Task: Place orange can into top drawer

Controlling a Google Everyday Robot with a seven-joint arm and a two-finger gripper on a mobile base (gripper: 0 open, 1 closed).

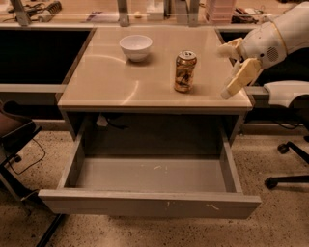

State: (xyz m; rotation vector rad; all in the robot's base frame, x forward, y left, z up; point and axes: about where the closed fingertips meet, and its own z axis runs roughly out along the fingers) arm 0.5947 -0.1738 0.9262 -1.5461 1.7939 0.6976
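The orange can [185, 71] stands upright on the tan table top [111, 82], right of centre, its silver top with pull tab showing. The top drawer [149, 205] is pulled fully out below the table; its grey inside holds nothing and its flat front panel has small white scuffs. My gripper [227, 71] is at the table's right edge, right of the can and apart from it, at about can height. Its cream fingers [241, 77] are spread and hold nothing.
A white bowl [135, 47] sits at the back of the table, left of the can. Office chairs stand at the left [14, 140] and right [289, 91]. A cluttered counter [145, 12] runs along the back. A cable [113, 123] hangs under the table top.
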